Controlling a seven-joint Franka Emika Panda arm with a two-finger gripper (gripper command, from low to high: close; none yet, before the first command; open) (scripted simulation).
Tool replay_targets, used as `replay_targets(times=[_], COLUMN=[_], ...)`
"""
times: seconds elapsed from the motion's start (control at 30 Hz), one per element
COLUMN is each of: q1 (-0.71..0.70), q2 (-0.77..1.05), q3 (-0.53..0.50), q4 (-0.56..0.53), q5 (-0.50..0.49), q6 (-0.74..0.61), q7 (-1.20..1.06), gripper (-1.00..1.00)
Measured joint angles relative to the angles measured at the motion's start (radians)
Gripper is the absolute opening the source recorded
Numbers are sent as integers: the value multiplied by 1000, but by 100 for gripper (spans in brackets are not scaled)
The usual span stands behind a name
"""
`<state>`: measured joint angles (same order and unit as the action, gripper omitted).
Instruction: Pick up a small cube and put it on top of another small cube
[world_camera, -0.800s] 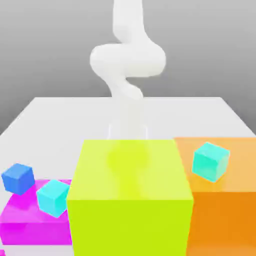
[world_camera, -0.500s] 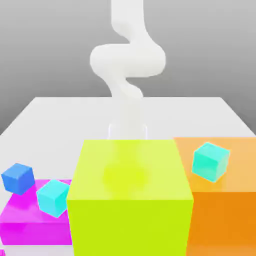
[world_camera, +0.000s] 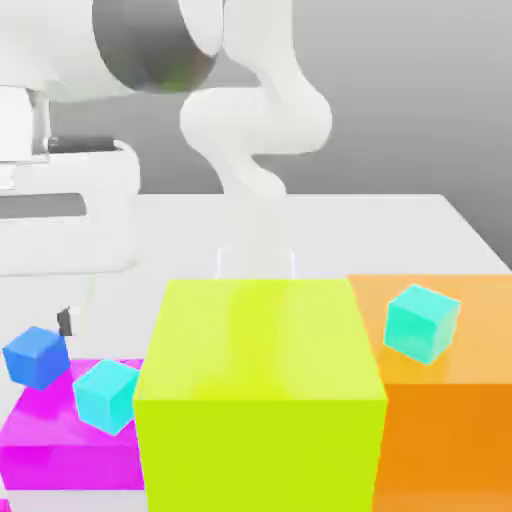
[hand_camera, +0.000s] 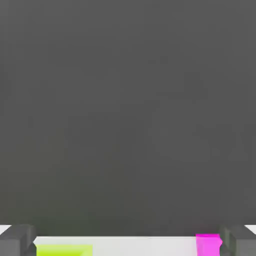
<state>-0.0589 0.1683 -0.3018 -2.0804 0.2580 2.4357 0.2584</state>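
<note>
Looming large at the exterior view's left, the white arm (world_camera: 250, 130) hangs its hand (hand_camera: 128, 246) above the magenta block (world_camera: 60, 440), fingers spread wide and holding nothing; the hand view catches one dark fingertip (hand_camera: 17, 242) at each edge with clear space between them.

The blue cube (world_camera: 37, 357) sits at the far left corner of the magenta block, as the exterior view has it, tilted on the block's top. Only one dark fingertip shows above the blue cube, close to it; whether they touch cannot be told.

A cyan cube (world_camera: 105, 394) rests on the same magenta block, just beside the blue cube and nearer the camera. A second cyan cube (world_camera: 421, 322) lies on the orange block (world_camera: 450, 420), well apart from the magenta block.

Between the magenta and orange blocks stands the tall lime block (world_camera: 258, 390), touching or nearly touching both. All three big blocks sit on the white counter (world_camera: 400, 235), which runs back behind the magenta block toward a grey backdrop.

Through the hand view, slivers of lime and magenta show between the fingertips, over a strip of white counter.
</note>
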Motion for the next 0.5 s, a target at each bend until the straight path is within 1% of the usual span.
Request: replay_targets(times=[0.17,0.33,0.47,0.5], q1=[-61,-122,-163,-171], q2=[176,346,490,515], q3=[-2,-7,28,38], q4=[40,78,116,122], q5=[24,22,60,68], q6=[29,64,148,165], q7=[-86,-154,-196,-202], gripper=[0,0,0,-100])
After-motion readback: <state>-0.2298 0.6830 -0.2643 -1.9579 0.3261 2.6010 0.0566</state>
